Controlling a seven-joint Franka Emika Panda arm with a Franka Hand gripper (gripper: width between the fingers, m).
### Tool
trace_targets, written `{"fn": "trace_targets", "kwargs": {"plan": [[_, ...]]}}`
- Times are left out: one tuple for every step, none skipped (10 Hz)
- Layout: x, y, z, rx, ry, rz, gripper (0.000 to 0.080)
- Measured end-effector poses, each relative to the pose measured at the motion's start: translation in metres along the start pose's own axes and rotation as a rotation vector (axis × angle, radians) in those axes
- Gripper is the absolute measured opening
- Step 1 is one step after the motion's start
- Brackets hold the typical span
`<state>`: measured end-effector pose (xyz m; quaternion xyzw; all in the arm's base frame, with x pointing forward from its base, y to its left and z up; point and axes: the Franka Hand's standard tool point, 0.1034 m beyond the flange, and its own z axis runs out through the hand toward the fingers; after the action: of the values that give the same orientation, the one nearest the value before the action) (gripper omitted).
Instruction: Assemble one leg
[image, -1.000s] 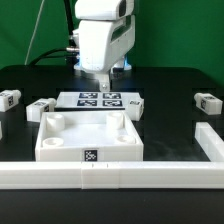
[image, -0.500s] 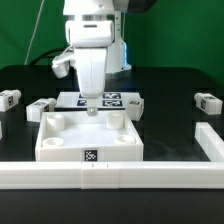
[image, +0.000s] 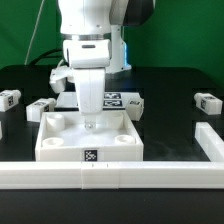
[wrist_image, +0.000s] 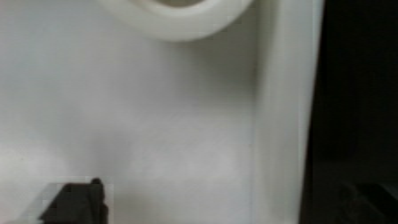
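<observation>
Nearest the camera, a long white rail (image: 150, 177) is lying across the black counter (image: 170, 115), with one arm turning away at the exterior view's right. Behind it, the big flat white panel (image: 60, 150) is lying flat, carrying a black-and-white square marker tag (image: 90, 155) on its front wall; the pattern is too small to read. The pincer (image: 90, 122) is hanging point-down over the middle of the panel's far wall, its tips close to the surface; contact cannot be told. In the wrist view the pincer (wrist_image: 219, 205) is showing two dark fingertips (wrist_image: 75, 200) standing well apart with the panel's far wall between them, above the panel (wrist_image: 143, 120) and one round socket (wrist_image: 178, 15). The leg (image: 40, 108) is lying on the counter just beyond the panel's far corner at the exterior view's left, clear of the pincer, its long axis running roughly across the view and a tag showing on a camera-side face. A second leg (image: 10, 97) is lying farther toward the exterior view's left, and a third leg (image: 207, 101) is lying well apart at the exterior view's right, both long-axis across the view and tagged. Farthest back, the marker board (image: 108, 99) is lying flat behind the panel, showing several tags; no lettering is legible.
</observation>
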<state>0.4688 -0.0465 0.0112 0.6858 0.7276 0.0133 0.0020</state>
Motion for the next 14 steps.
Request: {"fn": "trace_targets", "kwargs": {"plan": [[0.000,0.000,0.000,0.000,0.000,0.000,0.0551],[0.000,0.000,0.000,0.000,0.000,0.000,0.0415],[0.000,0.000,0.000,0.001,0.000,0.000,0.0415],[0.000,-0.001,0.000,0.001,0.000,0.000,0.0226],[0.000,-0.001,0.000,0.001,0.000,0.000,0.0093],[0.000,-0.001,0.001,0.002,0.000,0.001,0.0093],[0.000,-0.001,0.001,0.002,0.000,0.001,0.0057],[0.000,-0.001,0.001,0.002,0.000,0.001,0.0057],[0.000,-0.001,0.001,0.002,0.000,0.001,0.0057],[0.000,-0.001,0.001,0.002,0.000,0.001,0.0057],[0.000,-0.001,0.001,0.002,0.000,0.001,0.0057],[0.002,-0.001,0.001,0.002,0.001,0.005,0.0057],[0.013,0.001,0.001,0.002,0.005,-0.001,0.0057],[0.030,0.003,0.001,0.001,0.010,-0.009,0.0057]]}}
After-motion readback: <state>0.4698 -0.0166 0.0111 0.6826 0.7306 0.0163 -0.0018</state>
